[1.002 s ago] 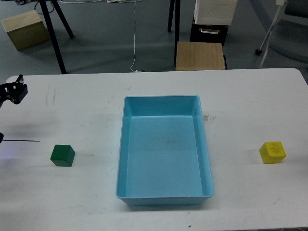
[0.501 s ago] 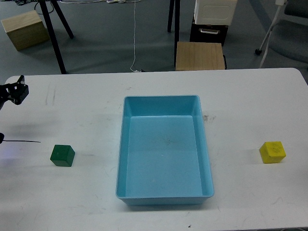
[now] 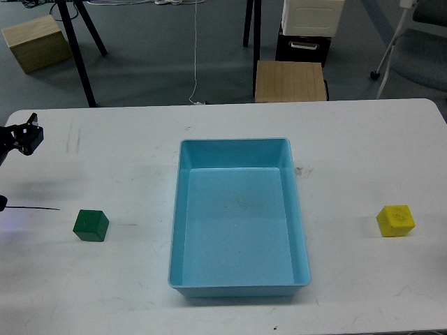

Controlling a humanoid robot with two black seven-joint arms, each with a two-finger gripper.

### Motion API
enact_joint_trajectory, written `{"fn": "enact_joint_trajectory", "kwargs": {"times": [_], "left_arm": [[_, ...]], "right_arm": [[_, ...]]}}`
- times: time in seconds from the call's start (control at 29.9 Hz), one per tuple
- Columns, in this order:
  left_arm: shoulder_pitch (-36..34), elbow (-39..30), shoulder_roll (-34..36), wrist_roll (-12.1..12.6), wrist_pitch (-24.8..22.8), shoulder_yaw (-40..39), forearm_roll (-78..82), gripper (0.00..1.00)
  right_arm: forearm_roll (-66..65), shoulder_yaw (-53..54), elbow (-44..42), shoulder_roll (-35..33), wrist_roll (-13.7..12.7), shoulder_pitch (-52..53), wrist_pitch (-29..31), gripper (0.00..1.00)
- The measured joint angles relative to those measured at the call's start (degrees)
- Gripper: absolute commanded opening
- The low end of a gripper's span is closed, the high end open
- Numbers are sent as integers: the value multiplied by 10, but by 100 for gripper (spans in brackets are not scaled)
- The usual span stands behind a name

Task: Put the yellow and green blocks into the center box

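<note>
Opening step, nothing grasped: left gripper (image 3: 28, 134), jaw state indiscernible, hangs apart from green block (image 3: 91, 225) lying nearer the robot and inboard; blue tray (image 3: 180, 209) empty beyond it, yellow block (image 3: 395, 220) farthest; next, right gripper's approach to yellow.

- This looks like a robotics lab or test room, not a home.
- A plain white rectangular worktable (image 3: 223, 125) with scuff marks fills the near view.
- The floor is grey-blue carpet (image 3: 154, 49), with a thin white cable (image 3: 195, 56) trailing across it.
- Black metal tripod legs (image 3: 77, 42) stand at the far left.
- Tan wooden boxes (image 3: 290, 81), a white storage box (image 3: 312, 15) on a black cabinet (image 3: 303, 47), and a wheeled office chair base (image 3: 391, 49) sit behind the table.
</note>
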Motion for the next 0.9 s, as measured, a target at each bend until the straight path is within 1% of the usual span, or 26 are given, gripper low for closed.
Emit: {"fn": "enact_joint_trajectory", "kwargs": {"times": [0.13,0.23,0.37,0.47,0.53,0.63,0.7,0.77,0.9], "left_arm": [[0,0,0,0,0,1,2,100],[0,0,0,0,0,1,2,100],[0,0,0,0,0,0,2,100],[1,0,0,0,0,0,2,100],[1,0,0,0,0,0,2,100],[0,1,-3,0,0,1,3,100],[-2,1,-9,0,0,1,14,100],[-3,1,-13,0,0,1,30,100],[-3,1,-14,-1,0,1,41,100]], "right_arm": [[0,-25,-12,36,0,-2,14,99],[8,-29,-42,61,0,2,13,99],[82,-31,-88,86,0,7,11,99],[151,-32,-95,86,0,7,16,99],[184,-34,-97,83,0,4,30,99],[189,-37,-98,73,0,7,58,99],[174,-38,-98,66,0,11,63,99],[150,-38,-98,65,0,17,53,99],[129,-41,-100,66,0,22,-1,99]]}}
